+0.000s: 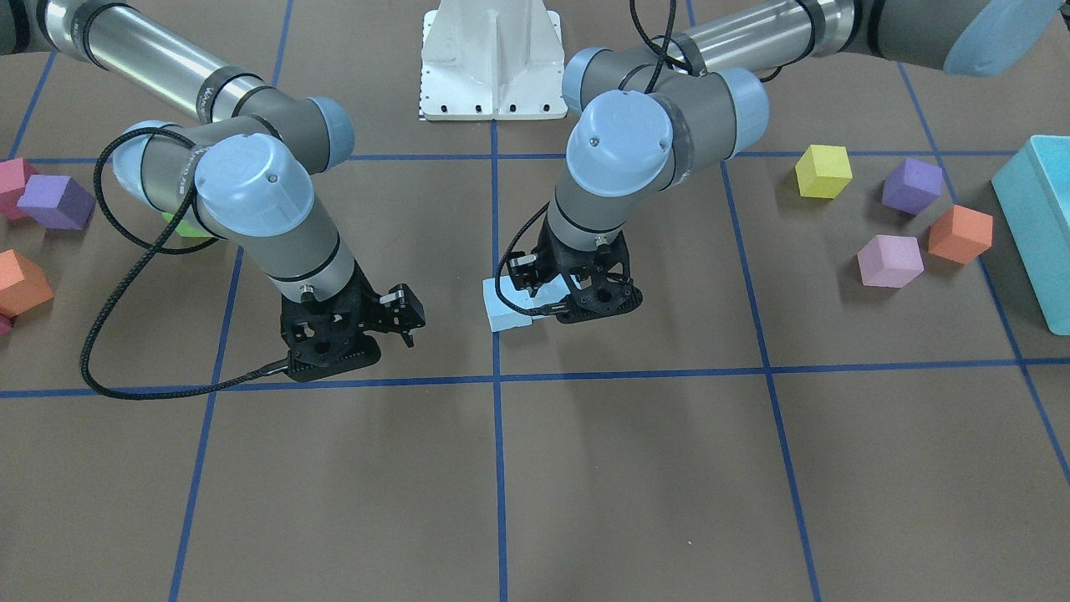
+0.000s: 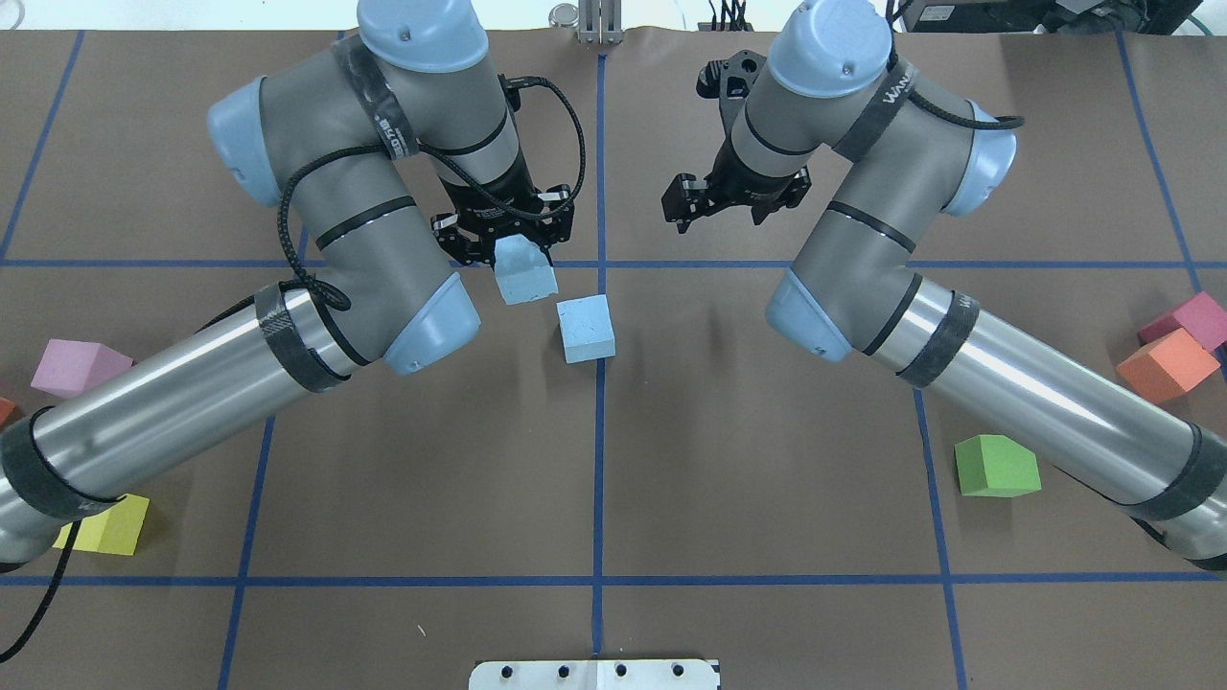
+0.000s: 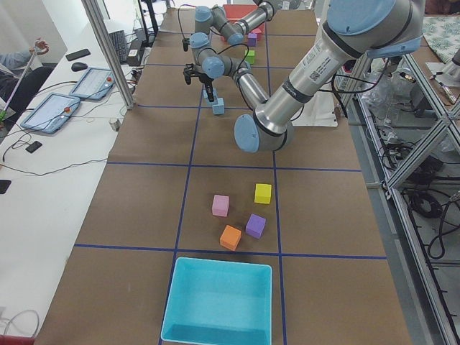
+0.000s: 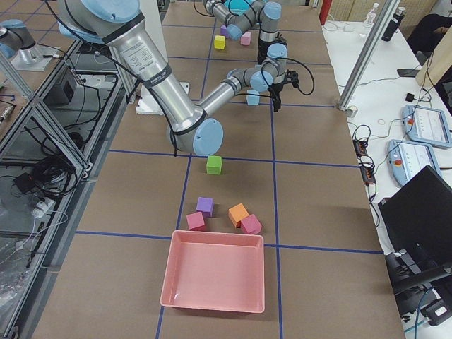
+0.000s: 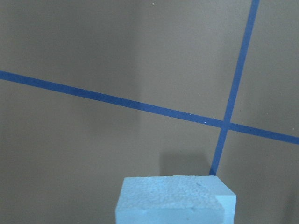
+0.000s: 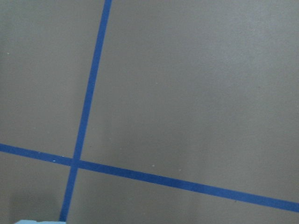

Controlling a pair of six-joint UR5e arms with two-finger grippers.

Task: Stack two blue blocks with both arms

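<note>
One pale blue block lies flat on the brown table beside the centre tape line; it also shows in the front view. My left gripper is shut on the second blue block, which is tilted, just left of and beyond the lying one. In the front view the left gripper hides most of that block. A blue block fills the bottom edge of the left wrist view. My right gripper is open and empty, to the right of the centre line, apart from both blocks.
Yellow, purple, orange and lilac cubes and a teal box lie on my left. A green cube, orange and magenta cubes and a pink tray lie on my right.
</note>
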